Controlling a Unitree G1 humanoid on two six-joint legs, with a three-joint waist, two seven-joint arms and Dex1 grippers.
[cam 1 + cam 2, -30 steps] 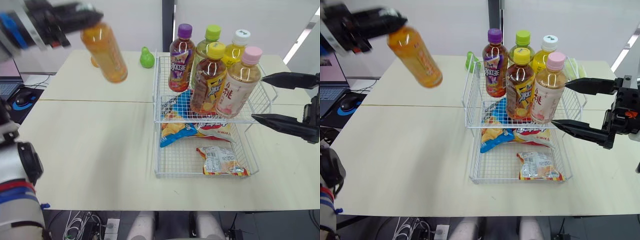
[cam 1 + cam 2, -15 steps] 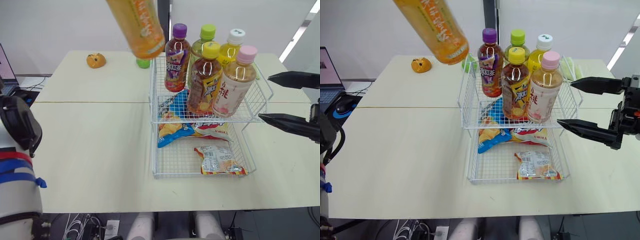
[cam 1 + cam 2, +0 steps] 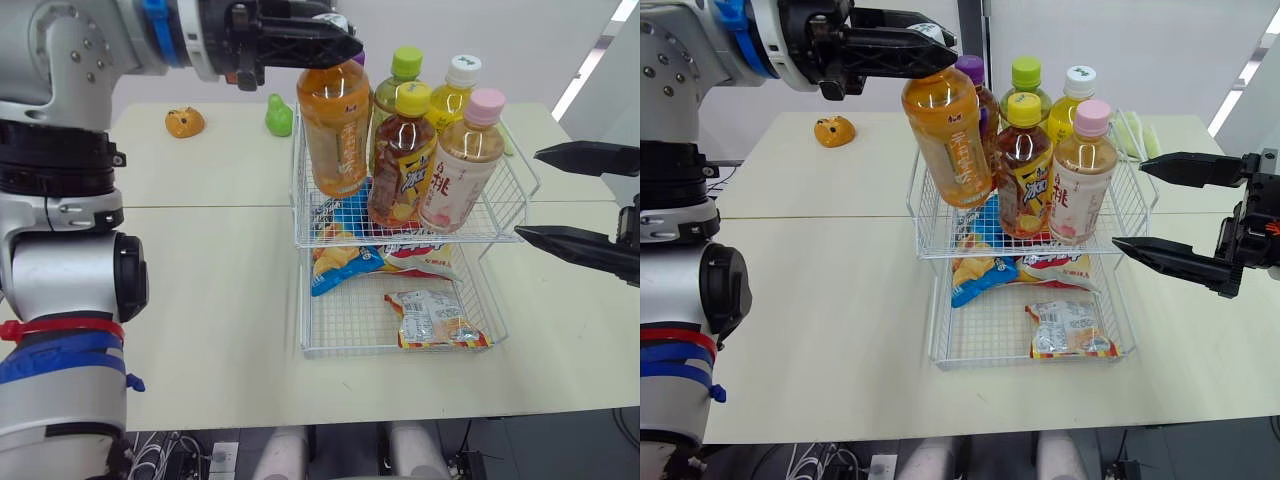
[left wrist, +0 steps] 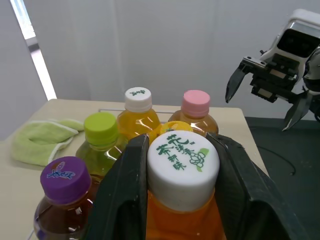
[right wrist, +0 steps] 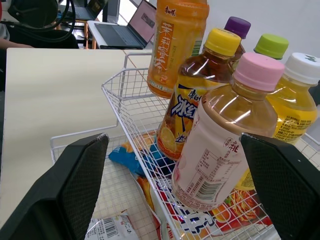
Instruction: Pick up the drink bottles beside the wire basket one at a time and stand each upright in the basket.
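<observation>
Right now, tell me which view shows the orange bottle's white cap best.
The left wrist view: the white cap faces the camera, green print legible, held in the left gripper. In the eye views its fingers cover most of it. The right wrist view gives the orange bottle's label.

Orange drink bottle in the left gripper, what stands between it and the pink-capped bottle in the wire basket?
A yellow-capped bottle of brown tea stands between the orange drink bottle and the pink-capped bottle, as the left eye view shows.
</observation>
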